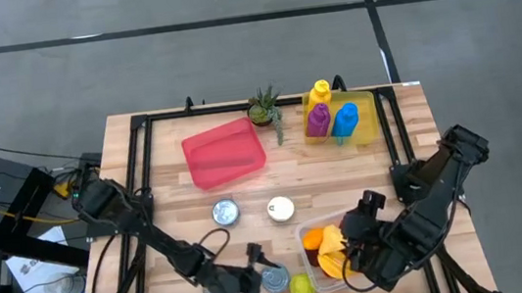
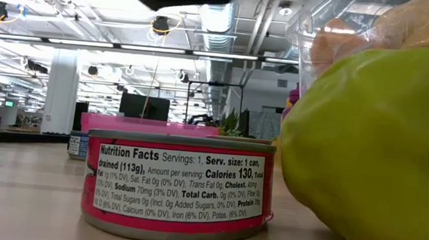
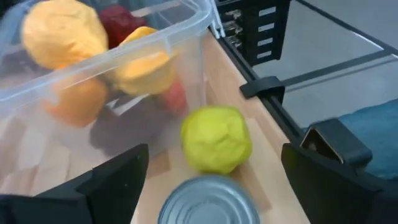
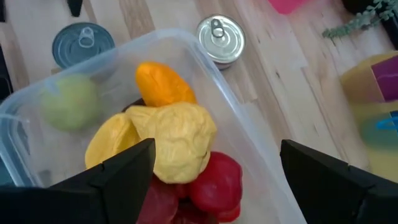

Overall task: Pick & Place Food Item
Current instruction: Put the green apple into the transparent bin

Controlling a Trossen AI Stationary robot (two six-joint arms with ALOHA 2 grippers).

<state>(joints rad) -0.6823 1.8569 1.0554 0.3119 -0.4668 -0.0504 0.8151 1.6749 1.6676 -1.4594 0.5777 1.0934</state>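
Wooden table (image 2: pixel 20 190): pink-labelled can (image 2: pixel 178 185), "Nutrition Facts", "Calories 130".

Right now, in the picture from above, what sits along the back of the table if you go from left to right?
Pink tray → little potted plant → yellow bottle → blue bottle, the last two standing on a yellow tray.

My view: wooden table (image 1: pixel 342 167) bearing pink tray (image 1: pixel 224 154), four cans (image 1: pixel 225 212), clear food tub (image 1: pixel 310 259), green fruit (image 1: pixel 301 285), yellow tray (image 1: pixel 368 119), small plant (image 1: pixel 262 109).
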